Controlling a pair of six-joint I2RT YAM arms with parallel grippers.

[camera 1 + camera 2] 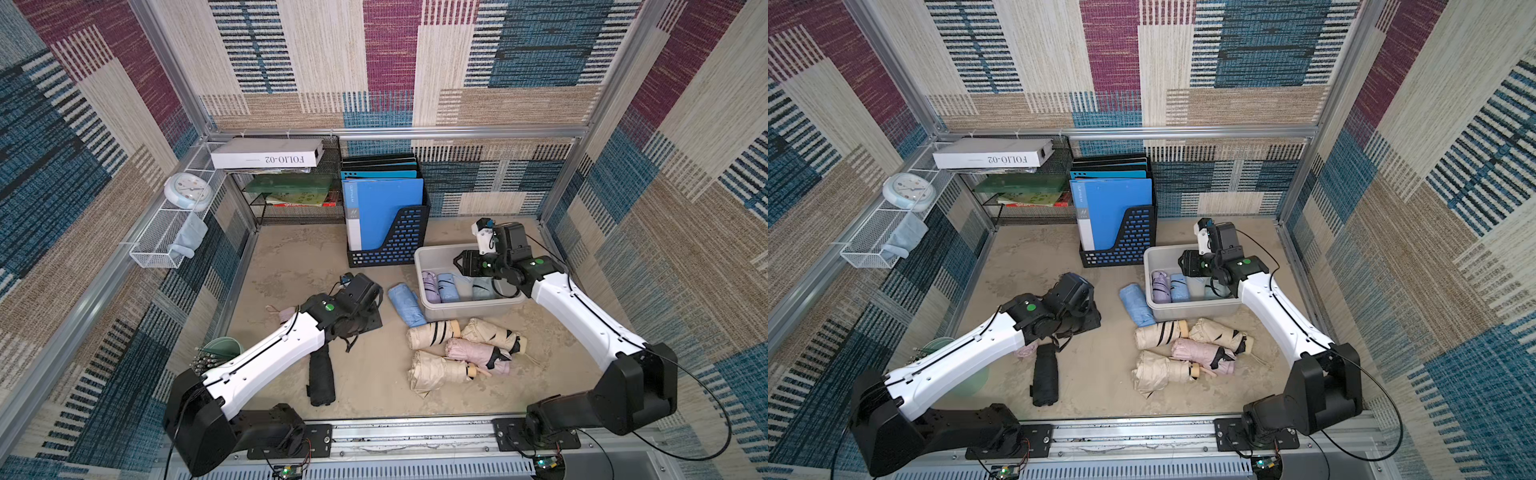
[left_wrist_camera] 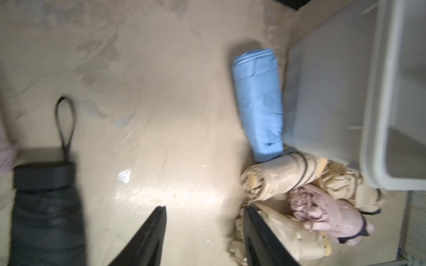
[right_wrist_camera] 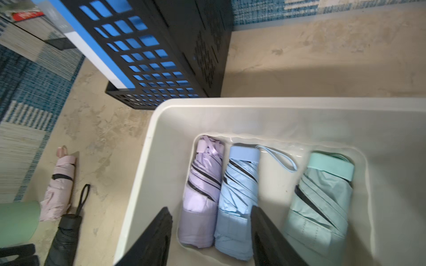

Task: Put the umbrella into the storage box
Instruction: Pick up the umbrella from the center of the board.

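Observation:
The light grey storage box stands right of the table's middle. Inside lie a lilac umbrella, a light blue one and a mint one, side by side. My right gripper hovers above the box, open and empty. A blue umbrella lies on the table against the box's left wall. My left gripper is open over bare table, between a black umbrella and a pile of beige umbrellas with a pink umbrella.
A black perforated file holder with blue folders stands at the box's back left corner. Another pink umbrella lies by my left wrist, near a green cup. A wire shelf and a white mesh basket line the back left.

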